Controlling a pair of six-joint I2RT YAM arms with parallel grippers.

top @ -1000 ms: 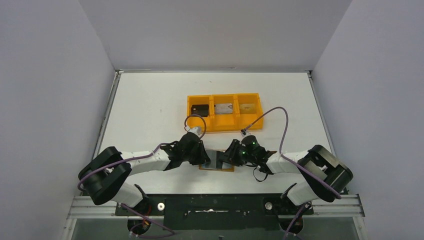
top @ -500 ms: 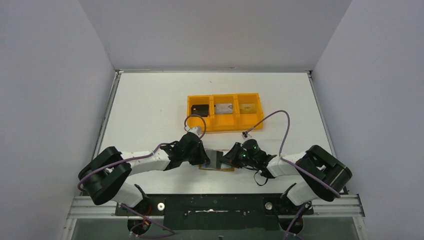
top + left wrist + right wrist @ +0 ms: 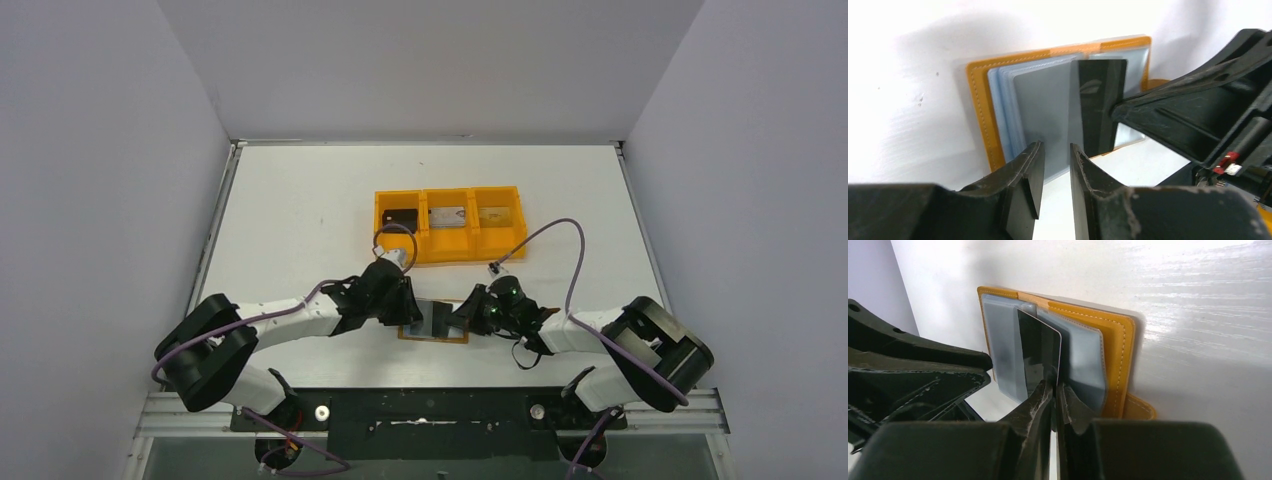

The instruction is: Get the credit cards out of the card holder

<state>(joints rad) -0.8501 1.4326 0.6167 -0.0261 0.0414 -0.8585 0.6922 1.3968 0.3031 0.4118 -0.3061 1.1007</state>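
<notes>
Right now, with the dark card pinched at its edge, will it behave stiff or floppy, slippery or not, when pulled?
Probably stiff: the dark card stands flat though the right gripper pinches only one edge. Likely light, being so thin. Its glossy face and the clear sleeves of the card holder suggest it may slip.

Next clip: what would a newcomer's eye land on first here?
The right pincer pinches a dark card raised out of the open tan card holder at the near edge of the table. The left pincer hangs slightly open right beside it. Behind them sits a bright orange three-compartment tray.
</notes>
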